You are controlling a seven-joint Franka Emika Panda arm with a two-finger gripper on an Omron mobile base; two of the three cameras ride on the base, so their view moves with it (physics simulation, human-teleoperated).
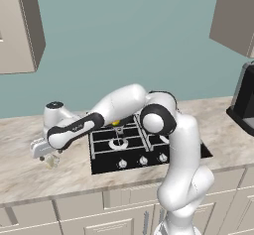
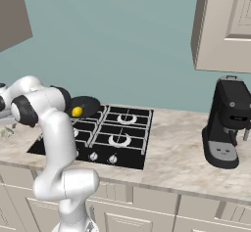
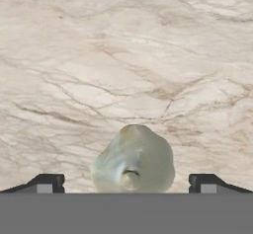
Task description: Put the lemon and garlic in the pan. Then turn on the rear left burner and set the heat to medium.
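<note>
garlic [image 3: 133, 159] between open hand [image 3: 126, 182] fingertips

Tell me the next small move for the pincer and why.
Probably ease down a little further, then close. In the hand view the garlic sits on the marble counter centred between the open pincer fingertips, which stand apart from it on both sides. The lemon already lies in the pan.

You face a teal wall [image 2: 122, 50] above a marble bench [image 2: 176, 152], beige cupboards [image 2: 228, 25] overhead, a black coffee machine [image 2: 226, 123] right.
</note>
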